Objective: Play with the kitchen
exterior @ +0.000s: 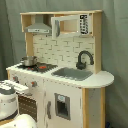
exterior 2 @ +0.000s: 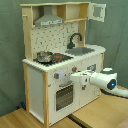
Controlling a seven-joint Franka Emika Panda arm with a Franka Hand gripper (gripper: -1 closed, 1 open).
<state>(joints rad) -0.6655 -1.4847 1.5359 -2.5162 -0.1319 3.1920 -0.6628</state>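
The kitchen (exterior: 65,95) (exterior 2: 37,85) is a white and pale-wood toy unit with a grey hood (exterior 2: 50,20), a black faucet (exterior: 84,59) and a grey sink (exterior: 72,73). A metal pot (exterior 2: 44,56) stands on its black stovetop (exterior: 37,66). In the second exterior view my gripper (exterior 2: 74,77) reaches in from the right. It is level with the knob row (exterior 2: 57,76), just above the oven door (exterior 2: 64,96). In the first exterior view my arm (exterior: 7,97) comes in from the lower left, with the gripper (exterior: 22,88) against the kitchen's front.
A grey-green curtain (exterior 2: 10,60) hangs behind the kitchen. The unit stands on a wooden floor (exterior 2: 100,112). A microwave-like cabinet (exterior: 72,25) with an open door sits on the upper shelf. The rounded counter end (exterior: 102,79) juts out beside the sink.
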